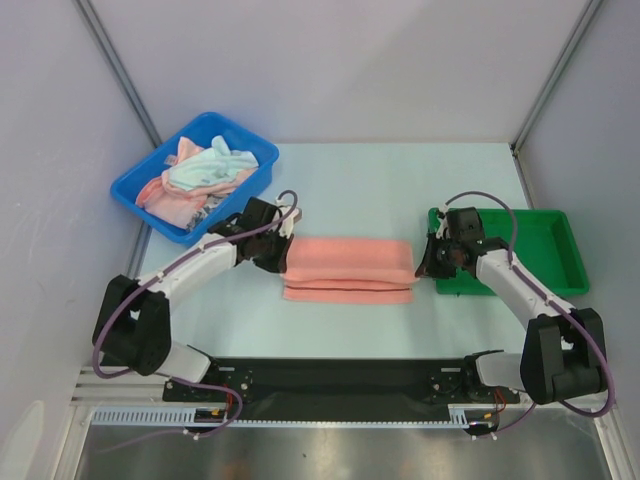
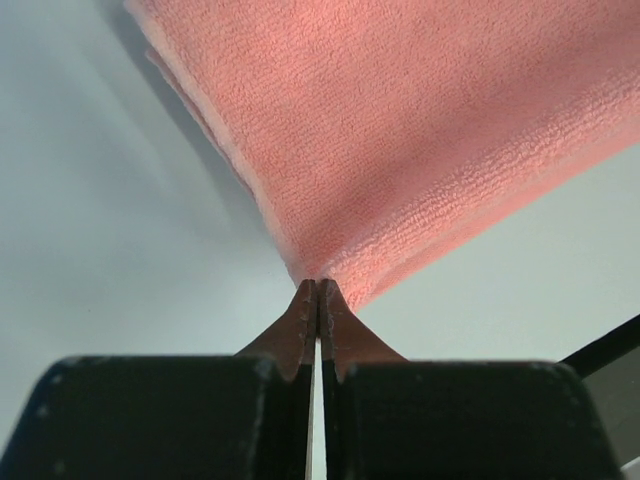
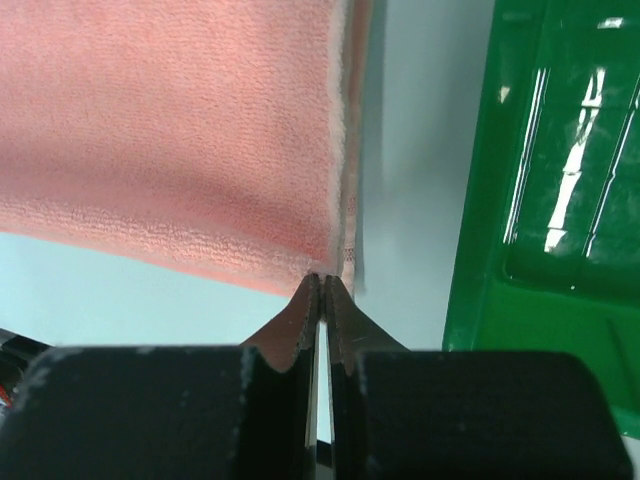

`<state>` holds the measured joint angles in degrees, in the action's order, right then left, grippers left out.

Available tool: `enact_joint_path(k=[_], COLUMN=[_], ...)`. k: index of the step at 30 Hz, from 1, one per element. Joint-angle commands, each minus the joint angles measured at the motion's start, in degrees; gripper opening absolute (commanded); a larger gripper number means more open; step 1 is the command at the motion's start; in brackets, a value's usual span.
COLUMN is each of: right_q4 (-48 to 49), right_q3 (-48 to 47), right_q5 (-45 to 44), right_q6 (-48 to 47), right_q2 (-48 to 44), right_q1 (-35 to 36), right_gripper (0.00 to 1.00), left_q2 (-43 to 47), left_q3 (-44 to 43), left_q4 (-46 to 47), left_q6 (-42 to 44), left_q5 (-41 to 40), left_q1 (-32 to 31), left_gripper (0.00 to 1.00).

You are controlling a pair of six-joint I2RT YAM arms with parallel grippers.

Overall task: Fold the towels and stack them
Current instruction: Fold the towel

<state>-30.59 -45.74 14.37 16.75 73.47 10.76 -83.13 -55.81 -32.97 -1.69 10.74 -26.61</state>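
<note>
Towel: salmon-pink towel point(image 1: 348, 262), plush terry, folded into a long band, layered edges showing along its near side.
Position: on the pale worktop point(image 1: 380, 180), just beside the green tray point(image 1: 545, 245), between it and the blue bin point(image 1: 135, 190).
Left fingers: left gripper point(image 2: 317, 288) pinched tight on the corner away from the tray.
Right fingers: right gripper point(image 3: 322, 282) pinched on the corner nearest the tray.
Bin: heaped towels point(image 1: 200, 175), pink and pale mint, well apart from the tray.

To my far left, a blue plastic bin point(image 1: 148, 218) sits askew near the back corner of the pale tabletop point(image 1: 400, 180). To my right lies a shallow, glossy green tray point(image 1: 545, 245), its long side toward me. Plain grey wall panels point(image 1: 330, 60) enclose the space.
</note>
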Motion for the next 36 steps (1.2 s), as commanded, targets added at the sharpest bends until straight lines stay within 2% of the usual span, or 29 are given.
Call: enact_joint_path(k=[1,6,8,10,12,15,16,17,18,22,25,30,36], right_q4=[-1.58,-0.17,-0.17,-0.78,-2.63,-5.61,-6.32,-7.54,-7.73,-4.93,-2.46,-0.53,2.82], right_q3=[0.91,3.45,4.25,4.08,3.02,0.13,-0.75,-1.63,-3.03,-3.57,-2.34,1.25,5.13], right_q5=[-2.24,-0.66,-1.62,-1.98,-2.94,-3.73,-3.74,-3.65,-3.65,-2.07,-3.12,-8.65,-9.80], right_q6=[4.25,5.66,6.45,6.71,7.15,7.24,7.24,7.24,7.41,7.77,8.12,9.34,11.90], right_q2=[-1.31,-3.51,-4.30,-4.04,-3.34,-3.33,-3.51,-3.77,-4.12,-4.40,-1.59,2.11,4.22], right_q1=[0.05,0.92,1.45,2.06,2.07,2.07,2.07,2.07,2.07,2.77,4.70,7.43,9.27], right_gripper=[0.01,0.03,0.06,0.15,0.18,0.25,0.27,0.28,0.29,0.30,0.29,0.27,0.25], left_q2=[1.92,1.05,0.61,-0.89,-1.15,-0.37,0.42,0.60,0.69,1.30,1.75,-3.60,-6.78], left_q3=[2.19,3.34,3.60,3.34,2.82,0.54,-1.21,-2.19,-3.41,-6.86,-3.26,2.10,4.74], left_q4=[-0.60,-0.43,-0.69,-1.74,-3.40,-7.87,-9.03,-10.08,-12.10,-11.07,-5.45,-0.79,1.77], left_q6=[-2.08,-3.23,-3.67,-3.93,-4.63,-5.95,-6.39,-6.74,-7.18,-13.05,-17.98,-22.38,-22.56], left_q5=[-0.63,-0.99,-1.42,-1.51,-2.74,-8.26,-9.93,-12.30,-13.63,-12.42,-11.18,-8.36,-7.75], left_q1=[-0.46,-1.60,-1.78,-1.95,-2.39,-3.45,-3.45,-3.45,-3.53,-3.45,-3.36,-3.27,-3.36], left_gripper=[0.00,0.00,0.00,0.01,0.15,0.29,0.44,0.50,0.52,0.52,0.54,0.52,0.36])
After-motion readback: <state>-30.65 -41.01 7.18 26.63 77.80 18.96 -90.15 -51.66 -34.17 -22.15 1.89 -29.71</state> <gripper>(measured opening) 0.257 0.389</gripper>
